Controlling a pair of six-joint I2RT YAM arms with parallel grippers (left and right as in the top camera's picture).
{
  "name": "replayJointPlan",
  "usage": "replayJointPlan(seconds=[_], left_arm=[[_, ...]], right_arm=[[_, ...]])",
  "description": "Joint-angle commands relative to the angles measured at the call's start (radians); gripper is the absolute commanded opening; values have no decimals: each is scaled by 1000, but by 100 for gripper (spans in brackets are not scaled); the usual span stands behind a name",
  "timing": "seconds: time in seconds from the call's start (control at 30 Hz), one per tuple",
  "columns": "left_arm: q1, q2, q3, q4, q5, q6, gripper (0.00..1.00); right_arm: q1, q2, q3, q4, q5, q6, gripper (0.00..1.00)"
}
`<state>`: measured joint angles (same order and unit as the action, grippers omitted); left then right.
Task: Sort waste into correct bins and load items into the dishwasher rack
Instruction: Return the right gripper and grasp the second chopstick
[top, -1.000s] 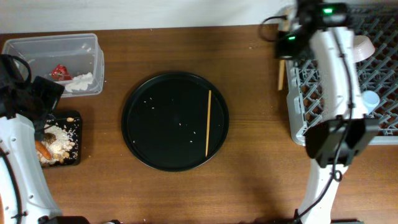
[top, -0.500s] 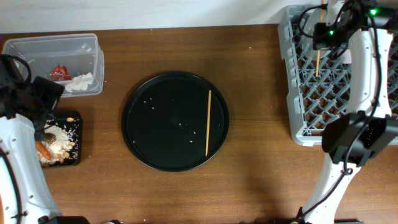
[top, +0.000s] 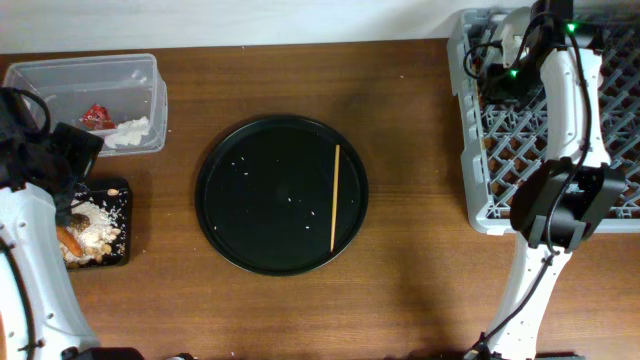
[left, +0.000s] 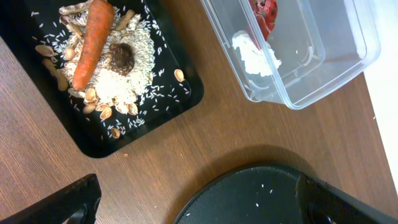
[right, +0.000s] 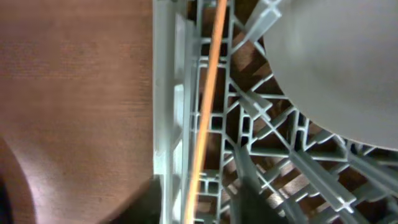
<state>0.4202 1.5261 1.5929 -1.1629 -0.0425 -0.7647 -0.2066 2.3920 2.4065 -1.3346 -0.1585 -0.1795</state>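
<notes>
One chopstick (top: 335, 197) lies on the round black tray (top: 250, 200). A second chopstick (right: 205, 106) lies along the inner left wall of the grey dishwasher rack (right: 168, 93), beside a pale plate (right: 336, 68). My right gripper (right: 198, 208) straddles it, jaws parted with a gap on each side. The right arm hides that spot on the rack (top: 480, 190) from overhead. My left gripper (left: 199, 208) hangs open and empty above the black bin. The shallow black bin (left: 155, 106) holds rice, a carrot (left: 93, 40) and a brown lump (left: 121, 57). The clear tub (left: 323, 56) holds a red wrapper (left: 264, 11) and a tissue (left: 255, 56).
A few rice grains (top: 240, 165) dot the round tray. The clear tub (top: 85, 100) and black bin (top: 118, 190) sit at the table's left edge, under my left arm. Bare wood lies between the round tray and the rack.
My right arm carried the chopstick from the rack's outer left side over the rack and down to its far left corner. Its jaws have just parted. The left arm has not moved.
</notes>
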Motion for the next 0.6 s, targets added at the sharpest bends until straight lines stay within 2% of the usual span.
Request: replayJointPlan(seconds=[0.0,0.07,0.2,0.33,0.4,0.47,0.57], left_arm=[[2,2,-3,-1,-14,-9,99],[2,1,-3,-1,-14,-9,99],[2,1,-3,-1,-14,-8,99],[2,1,-3,-1,-14,-9,99],[2,2,-3,-1,-14,-9,99],[2,2,-3,-1,-14,-8,99],[2,2,-3,-1,-14,-9,99]], right_arm=[[6,-26,22,-27,-60,9,56],[7,-72,62,-56,-162,74,57],[42,-134,118,-133,-367,84,63],[148,-175,121,-188,-386,156,70],[235,-173,114,-198,-346,217,70],[334,-163,97,-190,-221,314,71],[493,-133,53,-164,8,494,83]])
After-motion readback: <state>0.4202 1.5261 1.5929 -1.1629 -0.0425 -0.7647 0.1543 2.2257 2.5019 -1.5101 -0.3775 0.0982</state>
